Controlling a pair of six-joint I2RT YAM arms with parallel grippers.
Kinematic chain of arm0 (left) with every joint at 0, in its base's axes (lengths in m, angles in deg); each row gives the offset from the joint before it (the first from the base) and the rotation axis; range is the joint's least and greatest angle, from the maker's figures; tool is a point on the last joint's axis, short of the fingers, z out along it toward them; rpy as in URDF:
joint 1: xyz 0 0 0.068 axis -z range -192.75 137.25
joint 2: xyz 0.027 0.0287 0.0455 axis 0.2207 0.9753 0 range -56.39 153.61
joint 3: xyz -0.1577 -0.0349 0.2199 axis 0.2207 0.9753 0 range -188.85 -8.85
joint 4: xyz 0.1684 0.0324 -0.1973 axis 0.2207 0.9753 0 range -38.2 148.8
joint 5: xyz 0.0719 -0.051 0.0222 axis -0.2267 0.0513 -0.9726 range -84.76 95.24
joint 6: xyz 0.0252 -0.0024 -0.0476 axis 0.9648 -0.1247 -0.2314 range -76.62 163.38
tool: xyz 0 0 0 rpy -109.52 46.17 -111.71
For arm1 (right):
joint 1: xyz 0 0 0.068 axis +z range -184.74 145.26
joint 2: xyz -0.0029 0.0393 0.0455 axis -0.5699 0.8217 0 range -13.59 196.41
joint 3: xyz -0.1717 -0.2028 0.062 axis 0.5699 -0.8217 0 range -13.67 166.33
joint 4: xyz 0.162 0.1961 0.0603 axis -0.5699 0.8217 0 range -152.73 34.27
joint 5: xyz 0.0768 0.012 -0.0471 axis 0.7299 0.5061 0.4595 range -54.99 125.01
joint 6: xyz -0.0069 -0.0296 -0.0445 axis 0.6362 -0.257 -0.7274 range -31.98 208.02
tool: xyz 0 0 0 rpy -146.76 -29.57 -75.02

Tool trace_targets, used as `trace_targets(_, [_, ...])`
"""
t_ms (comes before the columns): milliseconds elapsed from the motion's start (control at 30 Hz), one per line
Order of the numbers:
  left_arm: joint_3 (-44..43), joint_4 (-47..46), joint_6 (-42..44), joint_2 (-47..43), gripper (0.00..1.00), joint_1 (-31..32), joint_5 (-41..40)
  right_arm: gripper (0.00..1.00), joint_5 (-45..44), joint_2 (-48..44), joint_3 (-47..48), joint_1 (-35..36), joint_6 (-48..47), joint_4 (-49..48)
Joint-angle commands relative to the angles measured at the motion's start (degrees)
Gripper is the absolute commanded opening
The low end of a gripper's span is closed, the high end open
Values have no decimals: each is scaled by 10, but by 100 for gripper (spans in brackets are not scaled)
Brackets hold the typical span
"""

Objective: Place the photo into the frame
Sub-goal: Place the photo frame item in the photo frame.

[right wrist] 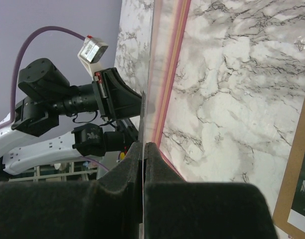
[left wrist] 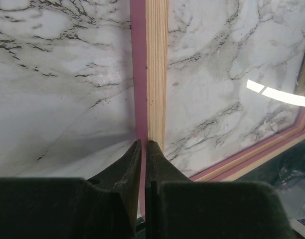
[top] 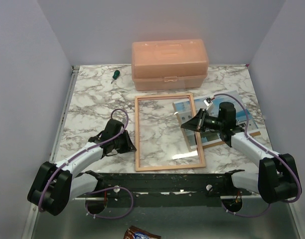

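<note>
The frame lies flat mid-table, pale wood side up, and its pink edge shows in the left wrist view. My left gripper is shut on the frame's left rail, with the pink lip between its fingertips. My right gripper is shut on a thin clear pane. The pane is held tilted over the frame's right side. The photo rests to the right on a brown backing board, partly hidden under my right arm.
A salmon plastic box stands at the back centre. A green-handled screwdriver lies to its left. Purple walls close in both sides. A wrapper lies below the table's near edge.
</note>
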Motion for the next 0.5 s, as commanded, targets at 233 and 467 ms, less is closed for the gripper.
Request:
trace_targets(233, [13, 37, 25, 20, 10, -4, -32, 1, -75, 30, 0, 10, -118, 122])
trace_targets(467, [13, 36, 27, 21, 10, -4, -30, 2, -91, 50, 2, 9, -142, 147])
